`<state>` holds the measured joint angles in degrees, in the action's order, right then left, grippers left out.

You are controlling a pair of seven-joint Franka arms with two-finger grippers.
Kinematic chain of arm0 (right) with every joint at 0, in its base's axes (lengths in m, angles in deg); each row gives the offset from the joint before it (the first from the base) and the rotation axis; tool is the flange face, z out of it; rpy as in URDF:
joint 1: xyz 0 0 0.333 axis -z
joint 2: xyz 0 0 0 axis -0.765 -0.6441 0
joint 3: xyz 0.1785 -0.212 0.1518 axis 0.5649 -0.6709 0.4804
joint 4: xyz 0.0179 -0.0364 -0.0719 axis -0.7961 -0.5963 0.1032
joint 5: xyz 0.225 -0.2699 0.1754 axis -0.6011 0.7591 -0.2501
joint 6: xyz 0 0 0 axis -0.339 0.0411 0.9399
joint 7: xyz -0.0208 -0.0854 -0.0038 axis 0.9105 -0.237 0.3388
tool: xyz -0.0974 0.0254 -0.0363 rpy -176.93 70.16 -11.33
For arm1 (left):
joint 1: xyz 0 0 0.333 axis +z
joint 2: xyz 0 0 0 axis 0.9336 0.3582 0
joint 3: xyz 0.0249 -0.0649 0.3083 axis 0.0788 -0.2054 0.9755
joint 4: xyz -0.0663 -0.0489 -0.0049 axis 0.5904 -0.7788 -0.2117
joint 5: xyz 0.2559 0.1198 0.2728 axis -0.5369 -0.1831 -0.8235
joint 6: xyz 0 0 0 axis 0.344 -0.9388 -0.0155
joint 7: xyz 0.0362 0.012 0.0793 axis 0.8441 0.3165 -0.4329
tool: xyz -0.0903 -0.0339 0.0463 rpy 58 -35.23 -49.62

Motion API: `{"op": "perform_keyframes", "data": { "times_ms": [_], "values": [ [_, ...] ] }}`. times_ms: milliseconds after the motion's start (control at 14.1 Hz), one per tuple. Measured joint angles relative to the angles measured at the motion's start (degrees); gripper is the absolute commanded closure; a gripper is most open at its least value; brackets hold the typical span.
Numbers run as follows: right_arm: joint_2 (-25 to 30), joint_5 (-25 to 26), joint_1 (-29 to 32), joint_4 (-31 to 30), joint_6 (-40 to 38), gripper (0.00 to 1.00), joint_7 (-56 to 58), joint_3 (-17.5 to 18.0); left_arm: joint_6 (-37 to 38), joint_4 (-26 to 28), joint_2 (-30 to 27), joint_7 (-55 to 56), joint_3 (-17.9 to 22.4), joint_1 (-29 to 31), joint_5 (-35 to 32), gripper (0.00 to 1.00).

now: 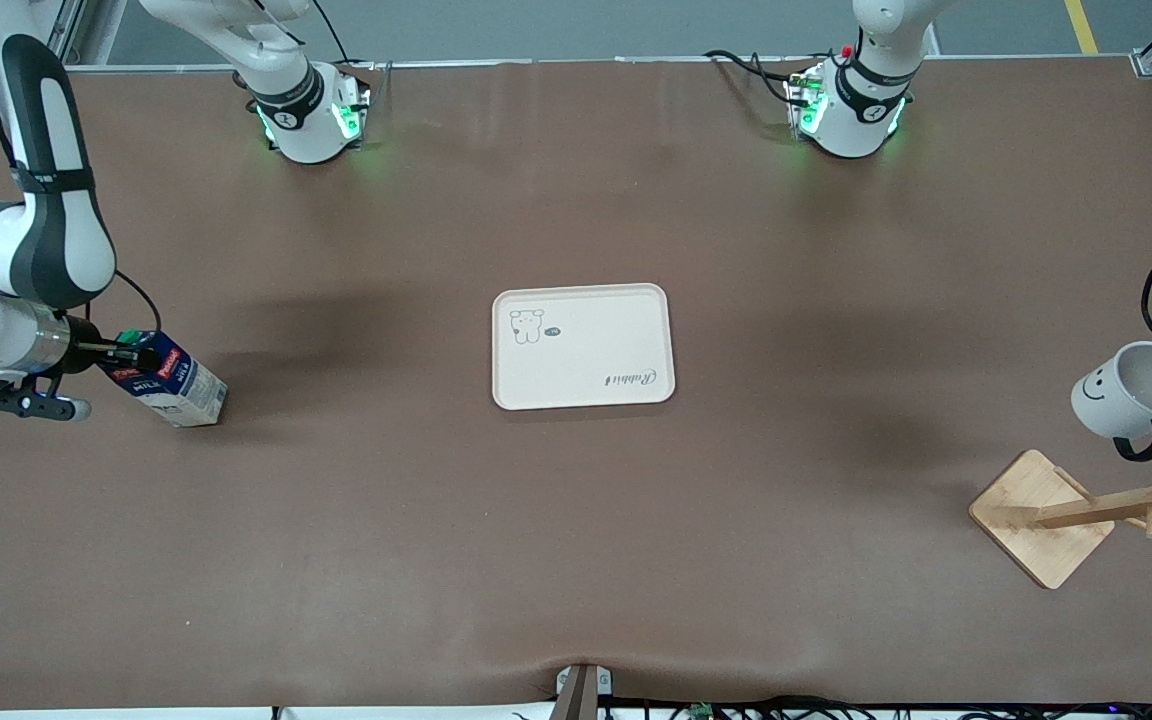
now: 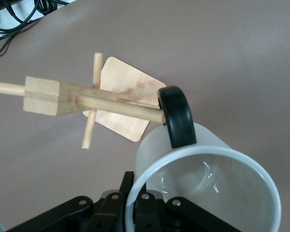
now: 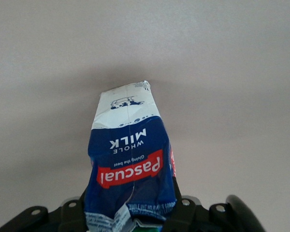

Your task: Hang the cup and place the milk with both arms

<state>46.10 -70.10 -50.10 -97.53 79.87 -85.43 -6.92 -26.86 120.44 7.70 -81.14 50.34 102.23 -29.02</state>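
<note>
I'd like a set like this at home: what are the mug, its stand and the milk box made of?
The cup looks like glazed white ceramic, glossy inside, with a black handle. The rack seems unpainted pale wood or bamboo: visible grain, dowel pegs. The milk appears to be printed coated cardboard, creased near the top.

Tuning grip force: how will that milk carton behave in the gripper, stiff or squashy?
Probably squashy: the milk carton looks creased and dented where the right gripper pinches its top. It hangs tilted over the table, so it may swing or pivot. Its narrow base suggests it could tip when set on the tray.
</note>
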Motion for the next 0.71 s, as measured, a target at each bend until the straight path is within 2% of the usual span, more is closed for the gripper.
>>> {"op": "perform_keyframes", "data": {
  "times_ms": [71,212,283,354,425,496,708],
  "values": [
    [0.00,0.00,0.32,0.00,-0.04,0.72,-0.02,0.02,-0.02,-0.49,0.37,0.00,0.00,-0.01,0.00,1.00],
    [0.00,-0.04,0.58,0.03,-0.19,0.71,-0.80,0.05,-0.03,-1.09,0.85,0.00,0.00,-0.03,0.00,1.00],
    [0.00,-0.04,0.59,0.05,-0.45,0.67,-2.14,0.06,-0.03,-1.16,1.06,0.00,0.02,0.01,0.00,1.00],
    [-0.02,-0.04,0.60,0.11,-0.84,0.46,-3.42,0.07,-0.03,-1.17,1.28,0.00,0.05,0.05,0.00,1.00],
    [-0.06,-0.04,0.60,0.20,-1.26,0.15,-4.23,0.10,-0.03,-1.23,1.51,0.00,0.11,0.12,0.00,1.00],
    [-0.09,-0.04,0.60,0.25,-1.51,0.00,-4.80,0.12,-0.03,-1.31,1.71,0.00,0.17,0.24,0.00,1.00],
    [-0.72,-0.04,0.61,0.03,-2.71,0.00,-5.07,0.17,-0.03,-1.46,2.05,-0.03,0.24,0.91,0.00,1.00]
  ]
}}
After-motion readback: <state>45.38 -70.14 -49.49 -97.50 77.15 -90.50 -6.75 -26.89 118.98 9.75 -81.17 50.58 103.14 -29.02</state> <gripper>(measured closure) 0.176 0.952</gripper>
